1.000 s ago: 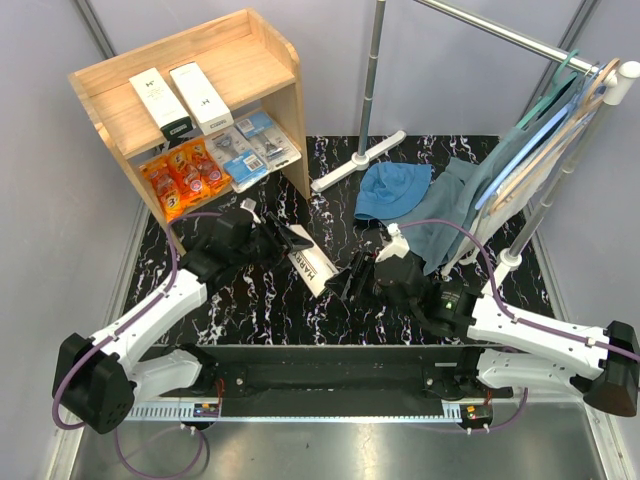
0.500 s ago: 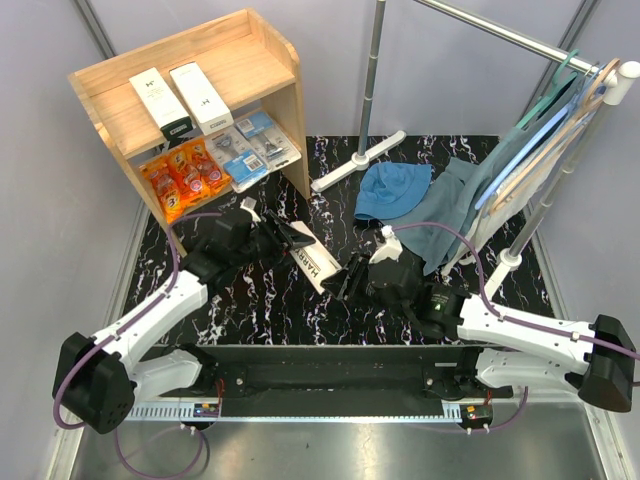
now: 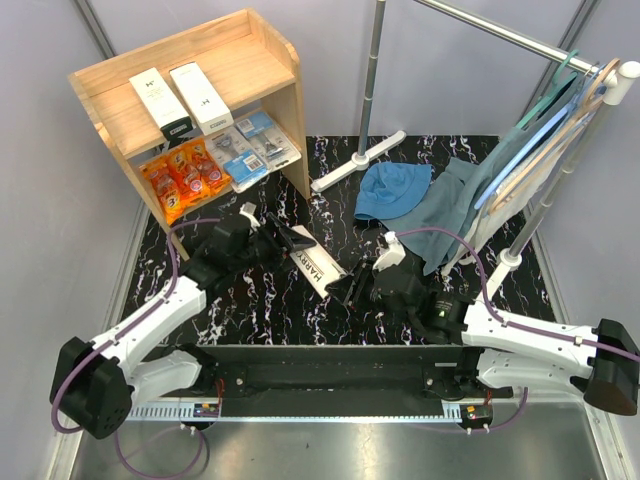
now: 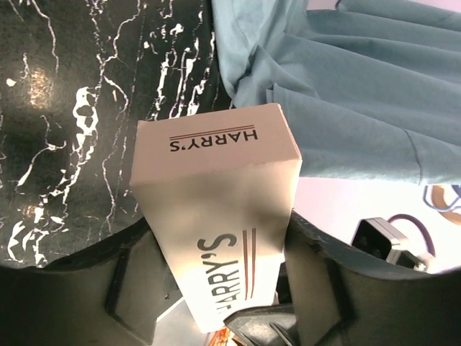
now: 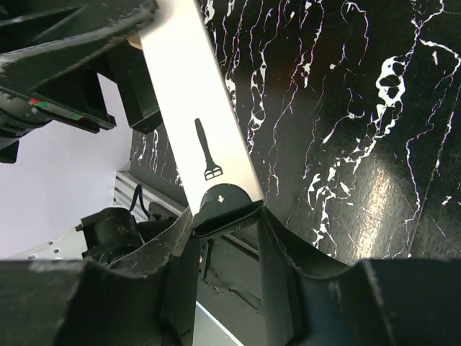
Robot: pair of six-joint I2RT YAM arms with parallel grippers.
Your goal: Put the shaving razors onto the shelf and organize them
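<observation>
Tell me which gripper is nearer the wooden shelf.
Left. The left gripper is just in front of the shelf's right side, at one end of the razor box; the right gripper is farther right, at the box's other end.

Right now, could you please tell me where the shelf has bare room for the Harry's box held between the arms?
The shelf's top level is bare right of the two white boxes, up to the side panel, and along the back lip behind them. The lower level is crowded: orange packs left, blue blister packs right, side to side.
</observation>
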